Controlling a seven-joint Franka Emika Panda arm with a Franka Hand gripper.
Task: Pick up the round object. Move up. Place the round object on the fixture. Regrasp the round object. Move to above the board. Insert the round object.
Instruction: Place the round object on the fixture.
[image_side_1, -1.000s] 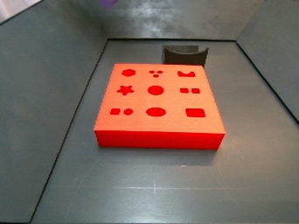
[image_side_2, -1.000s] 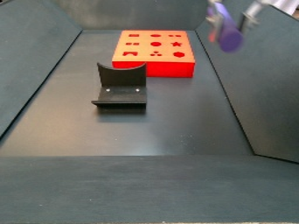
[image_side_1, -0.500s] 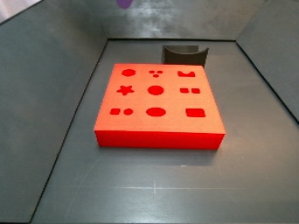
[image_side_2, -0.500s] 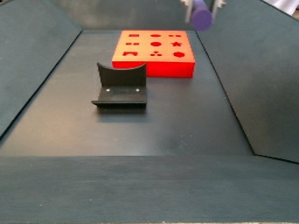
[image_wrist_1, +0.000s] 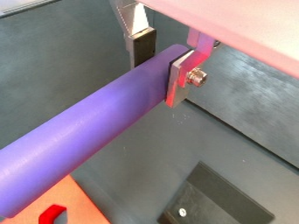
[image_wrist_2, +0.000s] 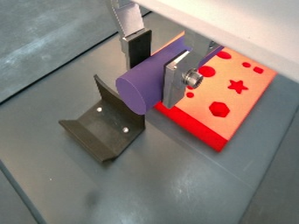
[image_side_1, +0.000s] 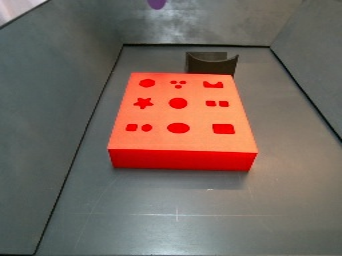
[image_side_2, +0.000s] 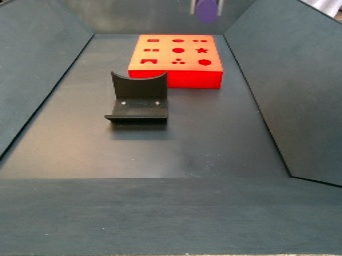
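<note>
My gripper (image_wrist_1: 160, 59) is shut on the round object (image_wrist_1: 87, 127), a smooth purple peg held crosswise between the silver fingers in both wrist views (image_wrist_2: 155, 77). It hangs high above the floor. In both side views only the peg's purple tip shows at the top edge (image_side_1: 158, 4) (image_side_2: 206, 7). The red-orange board (image_side_1: 181, 118) with shaped holes lies flat below, also seen in a side view (image_side_2: 177, 59) and a wrist view (image_wrist_2: 225, 92). The dark fixture (image_side_2: 136, 98) stands on the floor beside the board, and shows in a wrist view (image_wrist_2: 107, 129).
Grey sloping walls (image_side_1: 60, 70) enclose the dark floor (image_side_2: 160, 150) on all sides. The fixture shows behind the board in a side view (image_side_1: 211, 62).
The gripper with the purple peg has moved sideways and higher: in one side view it went from the right wall toward the middle top edge.
</note>
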